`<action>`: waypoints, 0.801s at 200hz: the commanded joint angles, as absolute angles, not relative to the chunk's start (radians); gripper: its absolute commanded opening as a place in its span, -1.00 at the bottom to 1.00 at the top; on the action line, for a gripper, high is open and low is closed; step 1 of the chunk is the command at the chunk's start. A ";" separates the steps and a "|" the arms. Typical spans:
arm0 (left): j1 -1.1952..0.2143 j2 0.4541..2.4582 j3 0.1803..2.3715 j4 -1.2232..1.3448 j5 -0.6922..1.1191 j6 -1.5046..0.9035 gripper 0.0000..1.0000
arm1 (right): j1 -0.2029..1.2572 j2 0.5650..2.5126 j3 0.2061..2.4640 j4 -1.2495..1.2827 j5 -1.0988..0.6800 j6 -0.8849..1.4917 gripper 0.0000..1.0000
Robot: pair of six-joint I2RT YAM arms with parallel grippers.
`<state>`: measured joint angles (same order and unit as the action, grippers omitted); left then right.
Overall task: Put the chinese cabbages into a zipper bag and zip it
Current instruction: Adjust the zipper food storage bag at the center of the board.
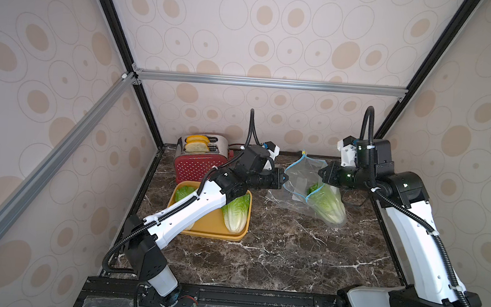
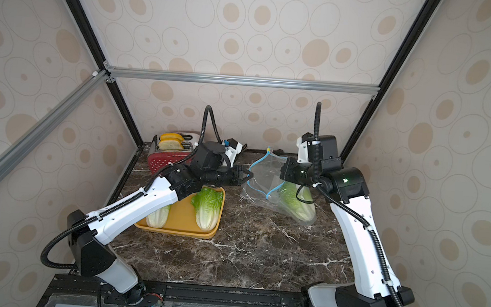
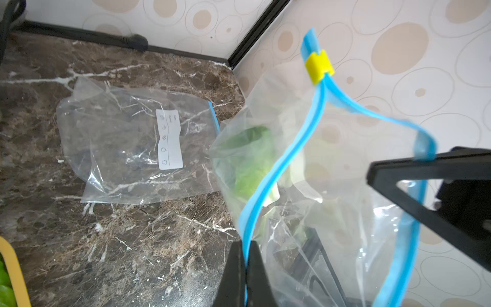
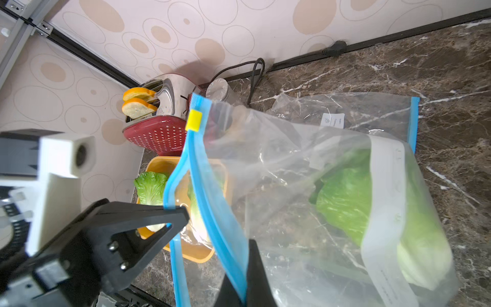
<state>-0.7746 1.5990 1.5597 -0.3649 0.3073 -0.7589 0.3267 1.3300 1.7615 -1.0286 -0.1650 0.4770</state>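
1. Table (image 1: 275, 258): the zipper bag (image 1: 302, 176) hangs by its mouth, its closed end resting on the marble.
2. Tray (image 1: 213, 236): two of the chinese cabbages (image 1: 235, 212) lie here, well apart from the bag.
3. Third cabbage (image 1: 328, 205): inside the bag, white base at the closed end.
4. Left gripper (image 3: 245, 268) is clamped tight on one blue lip and the right gripper (image 4: 245, 273) on the opposite lip, so the mouth gapes.
5. Judgement: spread the lips evenly and keep the weight on the table. Only one arm should let go to fetch.
6. Slider (image 3: 318, 66): at the track's end. Keep the pinches clear of it.
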 commanded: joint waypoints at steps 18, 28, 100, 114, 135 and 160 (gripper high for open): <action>-0.776 1.596 1.452 -0.301 0.279 -0.775 -0.79 | 0.321 1.325 1.587 -1.004 -0.147 0.461 -1.00; -0.776 1.589 1.436 -0.317 0.268 -0.764 -0.47 | 0.321 1.328 1.561 -0.988 -0.158 0.464 -1.00; -0.723 1.328 1.312 -0.582 -0.061 -0.597 0.68 | 0.325 1.336 1.518 -0.908 -0.280 0.482 -1.00; -0.678 1.271 1.290 -0.681 -0.136 -0.599 0.76 | 0.325 1.348 1.531 -0.909 -0.299 0.482 -1.00; -0.623 1.216 1.289 -0.809 -0.220 -0.581 0.98 | 0.333 1.354 1.540 -0.905 -0.308 0.481 -1.00; -0.579 1.246 1.316 -0.912 -0.235 -0.538 0.98 | 0.345 1.361 1.533 -0.896 -0.327 0.482 -1.00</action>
<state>-0.6132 1.2049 1.2987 -0.7238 -0.1692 -0.6018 0.3309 1.3510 1.5162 -0.9165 -0.2916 0.4816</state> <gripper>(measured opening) 0.989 0.041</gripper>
